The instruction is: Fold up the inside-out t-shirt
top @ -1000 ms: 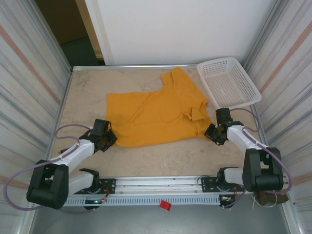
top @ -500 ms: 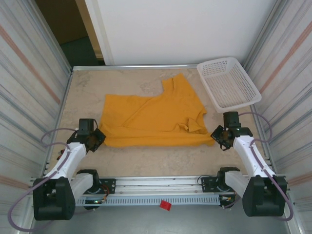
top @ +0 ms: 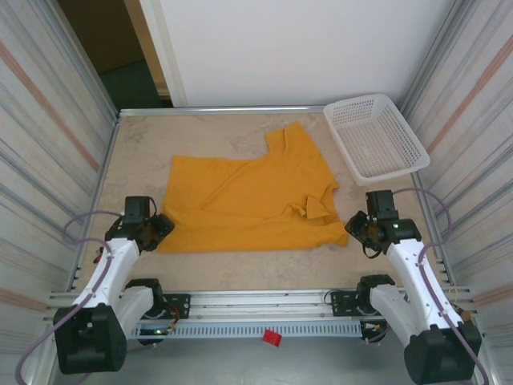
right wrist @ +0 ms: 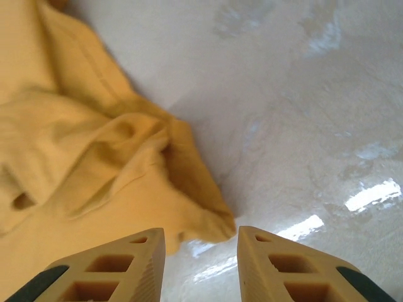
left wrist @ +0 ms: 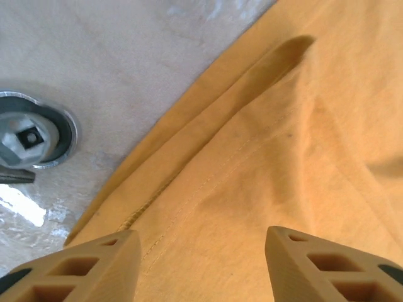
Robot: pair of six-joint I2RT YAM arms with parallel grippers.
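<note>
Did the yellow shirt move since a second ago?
Yes. The shirt slid toward the near side: its top tip now sits farther from the far rail than before, and its near edge lies lower and straighter.

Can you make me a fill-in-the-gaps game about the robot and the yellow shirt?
1. There are ____ robot arms at the near edge of the table.
2. The white basket sits at the table's far ____ corner.
3. The left gripper and the right gripper, at the near corners of the t-shirt, both have ____ jaws and hold nothing.

Missing words: two; right; open.
</note>
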